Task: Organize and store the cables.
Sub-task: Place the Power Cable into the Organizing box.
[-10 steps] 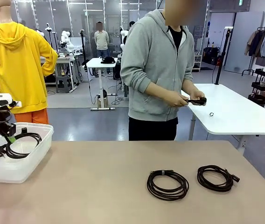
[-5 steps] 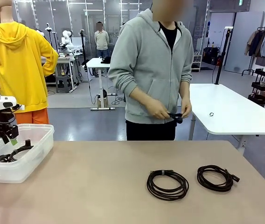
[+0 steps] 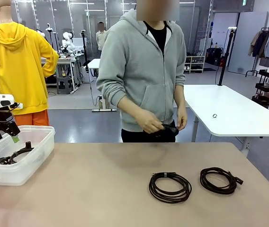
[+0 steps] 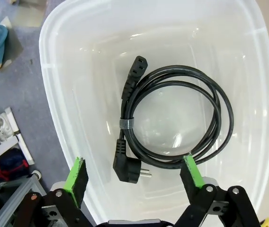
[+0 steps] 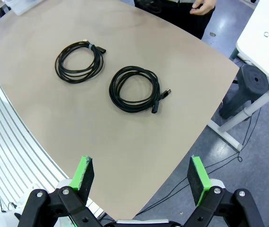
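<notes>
Black power cord in clear bin under spread L gripper; R gripper spread above two tabletop coils. Risk: coil slipping pinch, snagging bin rim.

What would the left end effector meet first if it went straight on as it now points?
Most likely the coiled power cable lying in the clear plastic bin; depth is unclear.

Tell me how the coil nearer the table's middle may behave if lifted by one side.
The coil probably sags into an oval, since its cord is thin. Its tie likely keeps the loops together. Lying flat, it should slide, not roll, if pushed.
</notes>
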